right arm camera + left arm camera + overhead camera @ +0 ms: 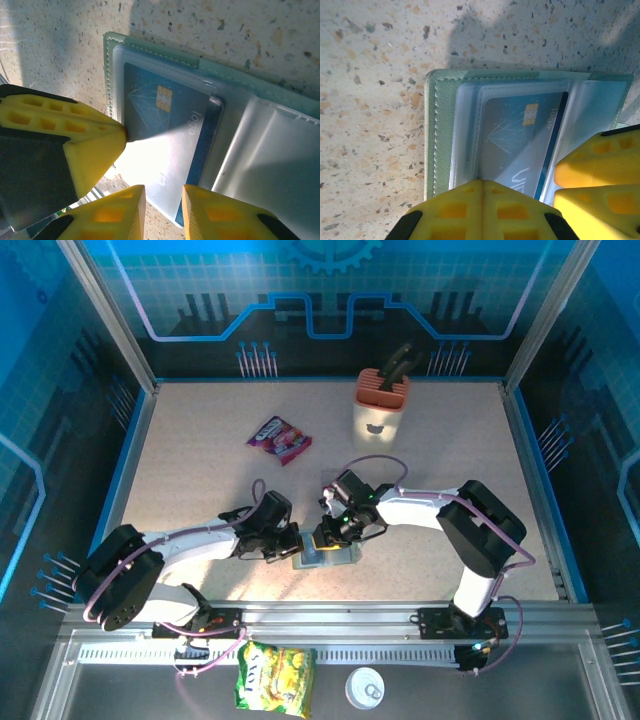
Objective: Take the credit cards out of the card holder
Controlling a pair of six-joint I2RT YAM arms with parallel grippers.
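Blue card (165,120) lies in the clear pocket of the open holder (437,130) on the worktop (200,470), left tool (482,210) pressed together on the holder's edge, right tool (163,210) slightly spread over that card.

Small pale word "logo" on the blue credit card (160,125)

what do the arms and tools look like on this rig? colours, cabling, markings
The left arm and right arm have white links and black joints, each with a looping lilac cable. The left tool and right tool have yellow wedge-shaped fingers with rectangular cut-outs, black-backed. No readable markings.
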